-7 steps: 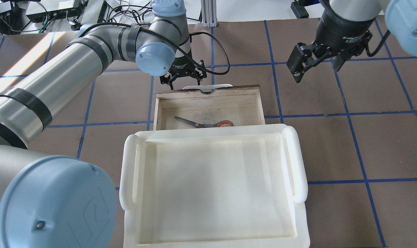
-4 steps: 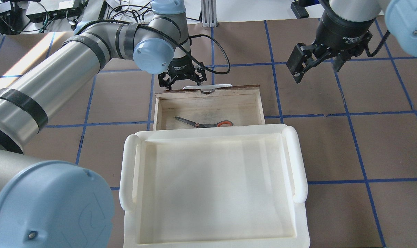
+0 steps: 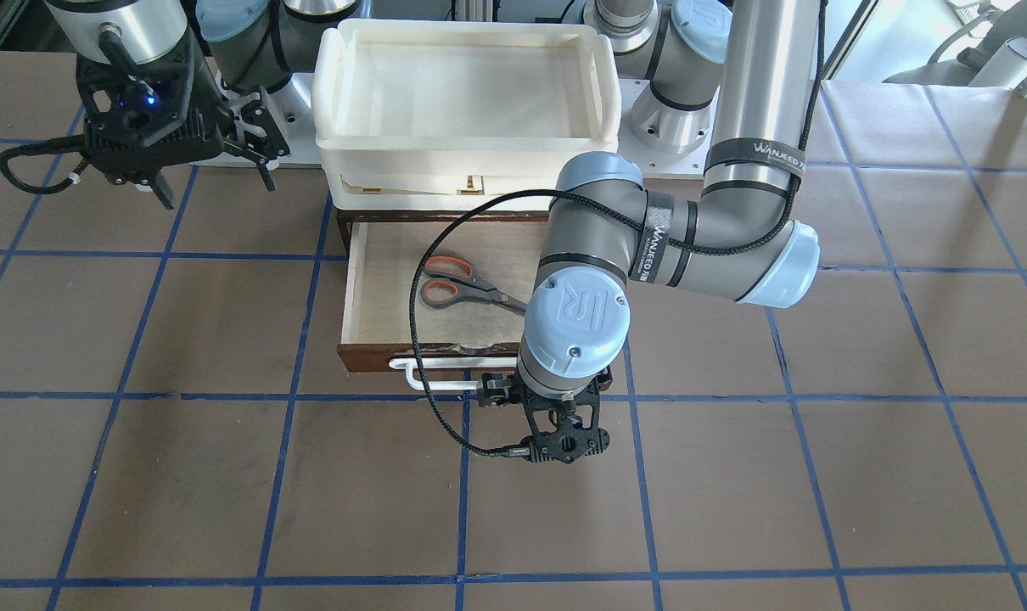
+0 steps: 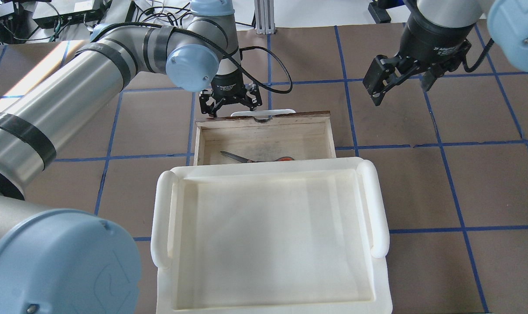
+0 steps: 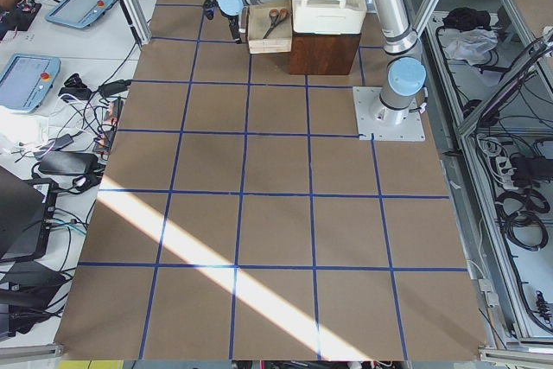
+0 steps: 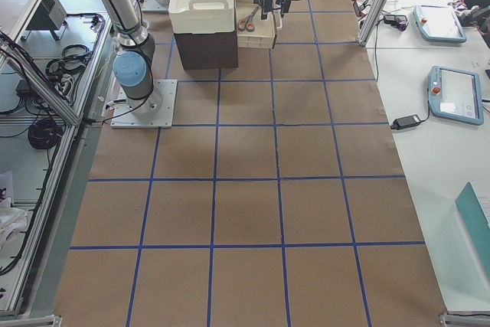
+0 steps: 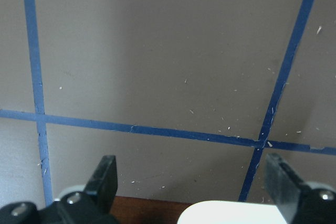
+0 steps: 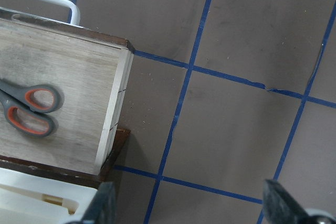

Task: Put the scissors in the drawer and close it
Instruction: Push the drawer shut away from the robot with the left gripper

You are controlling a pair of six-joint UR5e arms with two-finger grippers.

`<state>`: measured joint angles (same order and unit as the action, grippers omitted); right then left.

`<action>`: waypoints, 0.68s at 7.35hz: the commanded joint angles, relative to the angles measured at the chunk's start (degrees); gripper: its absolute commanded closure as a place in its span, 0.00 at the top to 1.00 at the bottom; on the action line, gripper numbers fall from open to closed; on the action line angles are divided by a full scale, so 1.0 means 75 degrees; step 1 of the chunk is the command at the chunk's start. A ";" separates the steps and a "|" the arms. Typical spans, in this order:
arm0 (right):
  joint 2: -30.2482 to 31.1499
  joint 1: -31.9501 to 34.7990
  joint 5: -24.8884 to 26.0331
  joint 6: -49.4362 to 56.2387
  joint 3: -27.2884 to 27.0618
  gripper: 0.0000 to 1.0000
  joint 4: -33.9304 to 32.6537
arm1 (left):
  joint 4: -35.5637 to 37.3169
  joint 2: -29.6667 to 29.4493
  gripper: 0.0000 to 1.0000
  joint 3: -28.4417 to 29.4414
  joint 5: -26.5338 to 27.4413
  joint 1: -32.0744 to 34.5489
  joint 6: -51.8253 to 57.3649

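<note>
Hanging at the drawer front beside its white loop handle, the left end effector is spread wide and empty. The right end effector, likewise spread and empty, hangs over the bench, well apart. The scissors lie flat inside the pulled-out drawer.

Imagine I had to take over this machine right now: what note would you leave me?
Left gripper: open, empty, low at the front of the drawer, beside its white handle.
Right gripper: open, empty, hanging off to the side.
Scissors: lying flat inside the drawer.
Done: scissors are in.
Left: drawer stands open; push it shut, probably with the left gripper.
</note>
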<state>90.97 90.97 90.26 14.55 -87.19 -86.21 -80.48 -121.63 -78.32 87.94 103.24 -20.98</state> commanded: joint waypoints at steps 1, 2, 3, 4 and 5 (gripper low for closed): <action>0.0000 0.0000 0.0000 0.0029 0.0000 1.00 -0.0001 | -0.0342 0.0127 1.00 0.0001 -0.0018 0.0004 -0.0015; 0.0000 0.0000 0.0000 0.0041 0.0000 1.00 0.0011 | -0.0448 0.0174 1.00 0.0001 -0.0006 0.0015 -0.0015; 0.0000 0.0000 0.0000 0.0041 0.0000 1.00 0.0011 | -0.0484 0.0221 1.00 0.0001 -0.0099 0.0015 -0.0015; 0.0000 0.0000 0.0000 0.0041 0.0000 1.00 0.0011 | -0.0507 0.0256 1.00 0.0001 -0.0111 0.0015 -0.0015; 0.0000 0.0000 0.0000 0.0041 0.0000 1.00 0.0011 | -0.0751 0.0279 1.00 -0.0011 -0.0065 0.0027 -0.0015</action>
<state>90.97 90.97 90.26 14.85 -87.19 -86.14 -84.57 -119.82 -78.32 87.29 103.38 -21.09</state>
